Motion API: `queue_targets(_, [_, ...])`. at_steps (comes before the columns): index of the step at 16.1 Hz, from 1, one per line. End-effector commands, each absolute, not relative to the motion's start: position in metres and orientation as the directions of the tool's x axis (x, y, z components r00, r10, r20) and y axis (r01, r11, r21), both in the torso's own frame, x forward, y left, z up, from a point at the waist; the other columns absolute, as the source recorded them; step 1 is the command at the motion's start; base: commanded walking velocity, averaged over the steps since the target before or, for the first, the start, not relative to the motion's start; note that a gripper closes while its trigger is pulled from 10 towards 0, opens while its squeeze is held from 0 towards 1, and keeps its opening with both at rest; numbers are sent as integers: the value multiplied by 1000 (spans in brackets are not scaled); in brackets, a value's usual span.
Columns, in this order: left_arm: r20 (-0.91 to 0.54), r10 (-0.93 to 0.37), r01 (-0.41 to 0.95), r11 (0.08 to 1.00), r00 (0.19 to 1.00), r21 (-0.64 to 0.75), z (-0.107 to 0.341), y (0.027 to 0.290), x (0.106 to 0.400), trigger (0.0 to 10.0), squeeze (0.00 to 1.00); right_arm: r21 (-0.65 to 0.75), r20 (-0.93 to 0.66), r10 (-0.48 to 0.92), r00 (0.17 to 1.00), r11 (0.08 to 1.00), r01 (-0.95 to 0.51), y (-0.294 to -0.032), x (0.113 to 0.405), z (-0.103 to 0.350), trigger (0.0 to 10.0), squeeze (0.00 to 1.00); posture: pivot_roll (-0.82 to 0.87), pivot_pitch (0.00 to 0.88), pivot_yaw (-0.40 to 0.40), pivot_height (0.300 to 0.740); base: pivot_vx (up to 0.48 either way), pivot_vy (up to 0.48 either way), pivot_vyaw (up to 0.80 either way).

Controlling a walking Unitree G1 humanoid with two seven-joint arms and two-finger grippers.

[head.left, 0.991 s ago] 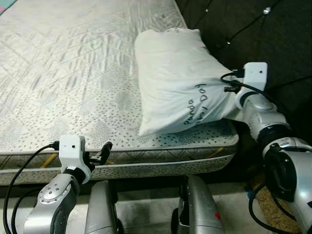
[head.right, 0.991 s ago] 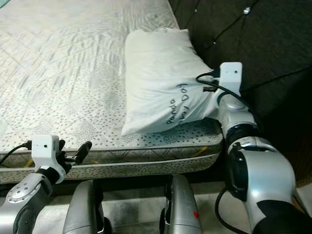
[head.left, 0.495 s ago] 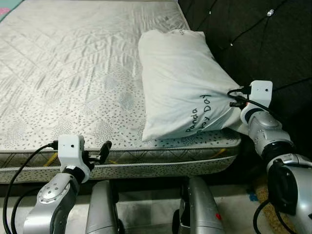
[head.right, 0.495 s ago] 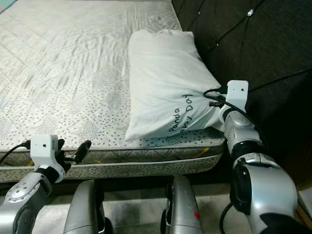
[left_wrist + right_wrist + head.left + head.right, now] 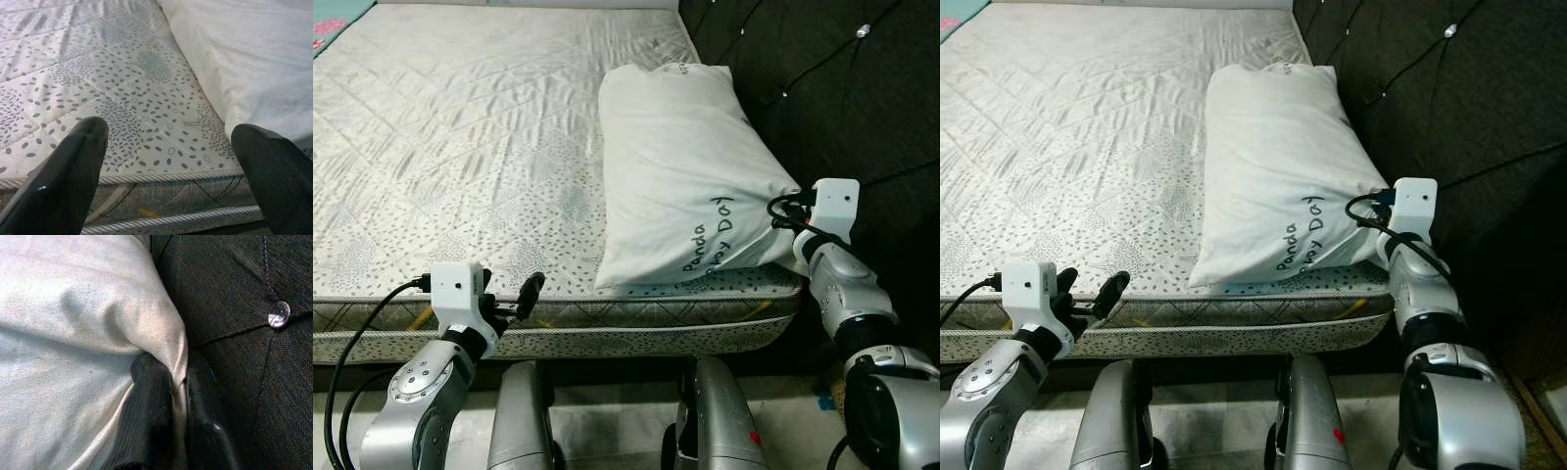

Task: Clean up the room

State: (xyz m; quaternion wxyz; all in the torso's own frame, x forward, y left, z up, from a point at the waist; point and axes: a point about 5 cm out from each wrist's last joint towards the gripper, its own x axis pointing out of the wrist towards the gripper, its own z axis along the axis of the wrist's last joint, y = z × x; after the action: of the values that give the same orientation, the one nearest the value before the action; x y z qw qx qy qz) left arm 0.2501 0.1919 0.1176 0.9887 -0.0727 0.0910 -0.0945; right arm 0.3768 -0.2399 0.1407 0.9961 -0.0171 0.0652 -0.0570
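A white pillow [image 5: 685, 176] with dark handwriting lies on the bare mattress [image 5: 460, 147], lengthwise against the dark tufted headboard [image 5: 822, 88]. My right gripper [image 5: 178, 391] is shut on the pillow's near corner [image 5: 176, 347], the cloth pinched between its two black fingers [image 5: 146, 421], right beside the headboard. The right wrist [image 5: 830, 211] sits at the mattress's front right corner. My left gripper [image 5: 524, 299] is open, low at the mattress's front edge, holding nothing; its fingers [image 5: 63, 176] frame the patterned mattress top.
The headboard [image 5: 1449, 117] with shiny buttons runs along the right side of the bed. My two silver legs [image 5: 705, 421] stand on pale floor against the bed's front edge. A bit of teal rug [image 5: 337, 20] shows at the far left corner.
The pillow's near corner has been pulled toward me and to the right by the right gripper, so the pillow lies straighter along the headboard. The camera has tilted up a little. The left gripper stays put.
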Motion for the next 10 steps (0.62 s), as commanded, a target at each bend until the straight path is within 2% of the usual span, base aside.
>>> queue_targets(1, [-164, -221, 194, 967, 961, -163, 117, 190, 250, 10000, 0, -36, -110, -131, 985, 991, 128, -245, 374, 144, 0, 0, -54, 60, -31, 524, 0, 0, 0])
queue_targets(6, [-159, -227, 201, 966, 961, -161, 118, 190, 251, 10000, 0, -34, -139, -129, 982, 992, 126, -239, 366, 131, 0, 0, -63, 52, -30, 524, 0, 0, 0])
queue_targets(7, [-149, -238, 214, 963, 960, -161, 119, 188, 253, 10000, 0, -54, -143, -118, 983, 992, 112, -233, 364, 128, 10000, 0, -64, 47, -31, 524, 0, 0, 0])
queue_targets(9, [-132, -260, 238, 957, 957, -164, 121, 186, 254, 10000, 0, -65, -108, -75, 991, 996, 68, -218, 361, 128, 10000, 0, -72, 40, -30, 524, 0, 0, 0])
queue_targets(10, [-129, -263, 241, 956, 956, -166, 121, 185, 254, 10000, 0, -57, -82, -50, 995, 997, 46, -209, 358, 129, 10000, 439, -76, 38, -29, 524, 0, 0, 0])
